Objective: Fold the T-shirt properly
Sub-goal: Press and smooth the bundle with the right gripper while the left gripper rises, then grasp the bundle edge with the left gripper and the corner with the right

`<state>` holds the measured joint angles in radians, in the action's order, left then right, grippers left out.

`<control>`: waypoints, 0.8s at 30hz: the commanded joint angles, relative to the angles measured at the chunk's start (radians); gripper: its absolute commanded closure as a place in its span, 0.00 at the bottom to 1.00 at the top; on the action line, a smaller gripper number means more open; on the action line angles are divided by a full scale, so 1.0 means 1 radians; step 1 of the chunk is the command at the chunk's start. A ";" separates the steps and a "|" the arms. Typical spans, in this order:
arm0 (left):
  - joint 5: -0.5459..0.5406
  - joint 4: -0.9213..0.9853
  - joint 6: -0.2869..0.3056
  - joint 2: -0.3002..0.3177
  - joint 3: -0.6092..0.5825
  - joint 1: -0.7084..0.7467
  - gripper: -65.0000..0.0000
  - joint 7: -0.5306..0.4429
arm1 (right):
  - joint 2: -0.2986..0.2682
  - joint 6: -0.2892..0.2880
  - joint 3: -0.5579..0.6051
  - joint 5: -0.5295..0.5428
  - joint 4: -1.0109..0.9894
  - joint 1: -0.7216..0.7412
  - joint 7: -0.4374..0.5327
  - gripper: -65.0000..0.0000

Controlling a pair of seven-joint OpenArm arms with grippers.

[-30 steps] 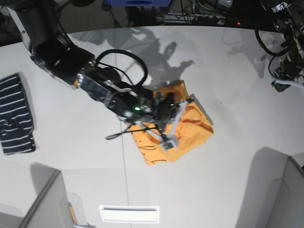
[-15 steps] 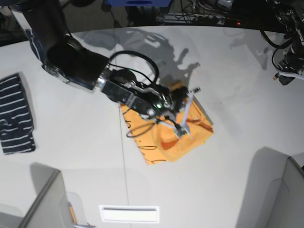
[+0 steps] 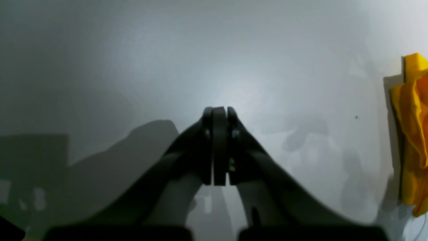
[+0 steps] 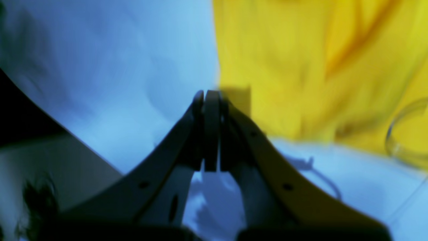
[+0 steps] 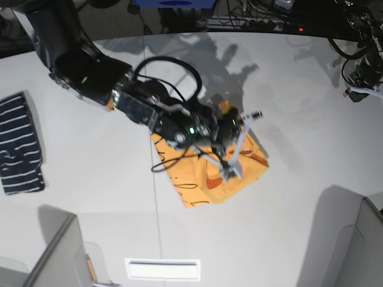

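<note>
A: Starting at the left of the base view, what lies there?

B: A navy white-striped garment point(image 5: 21, 145) lies folded near the left edge of the white bench point(image 5: 90, 197), well apart from everything else.

A: And moving toward the middle?

B: The right arm point(image 5: 102, 78) reaches in from the upper left. Its right gripper point(image 5: 230, 173) hangs over the T-shirt point(image 5: 203, 185). In the right wrist view the right gripper's fingers point(image 4: 211, 134) are pressed together with no cloth between them, and the orange-yellow T-shirt point(image 4: 317, 67) fills the upper right, just past the tips.

A: How does the T-shirt lie?

B: It lies near the centre of the bench as a folded, rumpled bundle, with black cursive lettering showing along its lower left part. A black cable point(image 5: 170, 164) trails across it.

A: And the far right?

B: The left arm point(image 5: 362, 60) sits at the upper right corner, well apart from the shirt. In the left wrist view the left gripper point(image 3: 219, 112) has its fingers point(image 3: 219, 147) closed tight on nothing, above bare bench point(image 3: 133, 67), with an edge of the T-shirt point(image 3: 413, 134) at the right border.
</note>
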<state>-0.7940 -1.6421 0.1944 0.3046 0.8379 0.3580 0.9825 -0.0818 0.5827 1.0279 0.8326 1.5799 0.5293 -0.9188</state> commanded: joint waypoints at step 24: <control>0.037 -0.315 0.000 -0.135 -0.306 -0.024 1.00 -0.020 | -0.036 -0.249 -0.476 -0.172 0.122 -0.096 -0.052 0.62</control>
<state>-0.7395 -1.9331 0.1864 0.1604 0.5278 0.3447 0.9863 -0.1337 0.3397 0.5476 0.6479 1.6909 0.4156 -0.9741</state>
